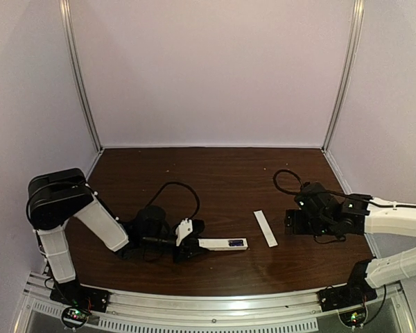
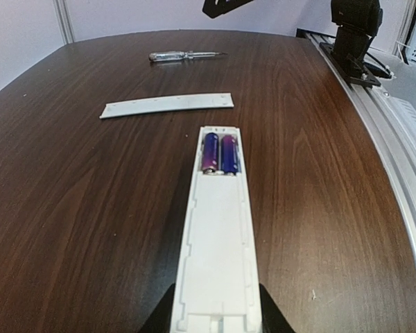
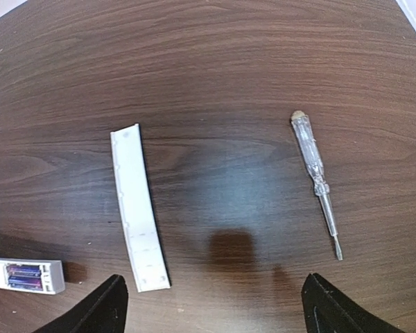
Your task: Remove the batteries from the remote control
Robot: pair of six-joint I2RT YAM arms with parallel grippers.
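A dark wood-grain table (image 1: pixel 215 173) is shown from above, with one robot arm at each front corner. The white remote control (image 1: pixel 222 243) is laid flat near the front edge, about midway across, with its length running left to right. Its left end is pinched between the fingers of the left gripper (image 2: pixel 215 320), which are pressed against both long sides.

At the remote's other end the battery bay is uncovered. The two blue-purple batteries (image 2: pixel 219 153) are seated in it side by side, touching each other and lined up along the remote's length. Nothing is laid over the bay.

Just beyond that open end, and apart from it, a thin white cover strip (image 2: pixel 168 105) is laid flat, set crosswise to the remote in the left wrist view. Farther off, a clear-handled screwdriver (image 2: pixel 184 55) is laid on the wood, well apart from the strip.

The right gripper (image 3: pixel 218 305) is held low over the table's right side. Its fingers are spread wide, with only bare wood between them. In its wrist view the cover strip is seen to the left and the screwdriver to the right, and the battery end of the remote is seen at the lower left corner. The strip is thus placed between the remote and the right gripper. In the overhead view the screwdriver cannot be made out beneath the right arm.
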